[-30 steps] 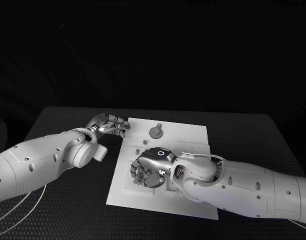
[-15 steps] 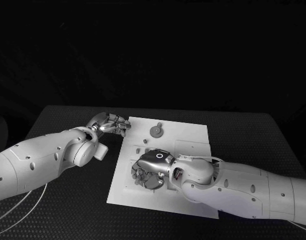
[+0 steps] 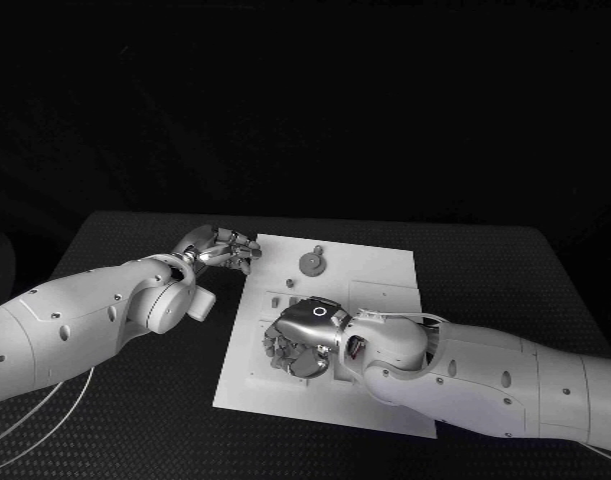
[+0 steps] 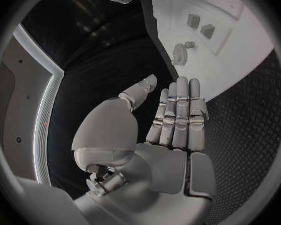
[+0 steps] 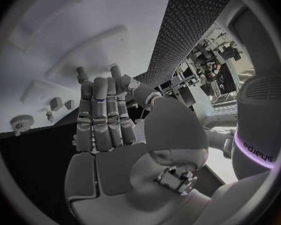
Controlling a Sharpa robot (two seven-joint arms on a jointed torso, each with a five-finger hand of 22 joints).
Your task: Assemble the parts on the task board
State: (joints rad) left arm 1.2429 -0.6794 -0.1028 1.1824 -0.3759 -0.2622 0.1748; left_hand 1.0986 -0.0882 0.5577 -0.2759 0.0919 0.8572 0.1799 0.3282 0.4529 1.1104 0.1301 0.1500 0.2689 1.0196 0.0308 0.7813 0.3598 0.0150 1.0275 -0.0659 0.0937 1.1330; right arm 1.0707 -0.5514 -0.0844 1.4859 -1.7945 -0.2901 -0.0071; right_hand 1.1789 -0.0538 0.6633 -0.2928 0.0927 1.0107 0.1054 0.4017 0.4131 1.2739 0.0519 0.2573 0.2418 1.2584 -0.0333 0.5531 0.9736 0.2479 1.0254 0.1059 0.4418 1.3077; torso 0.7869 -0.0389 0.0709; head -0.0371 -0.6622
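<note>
The right hand (image 3: 302, 340) is settling lower over the middle of the task board (image 3: 377, 270); against a second ago it is sitting a touch nearer the robot, and over the last half second it is barely shifting at all, so I take it to be working at one spot rather than travelling. From above its fingers are curling down toward the plate, while its wrist camera is showing them bent toward the thumb with a small part pinched at the tips; whether they are pressing on a part underneath, I cannot tell. The left hand (image 3: 220, 246) is staying put at the board's far left corner, fingers together and straight, holding nothing. A round gear-like part (image 3: 311, 263) is lying untouched on the far half of the board, and two small blocks (image 4: 200, 26) are standing apart from it, so the assembly is looking far from finished.
</note>
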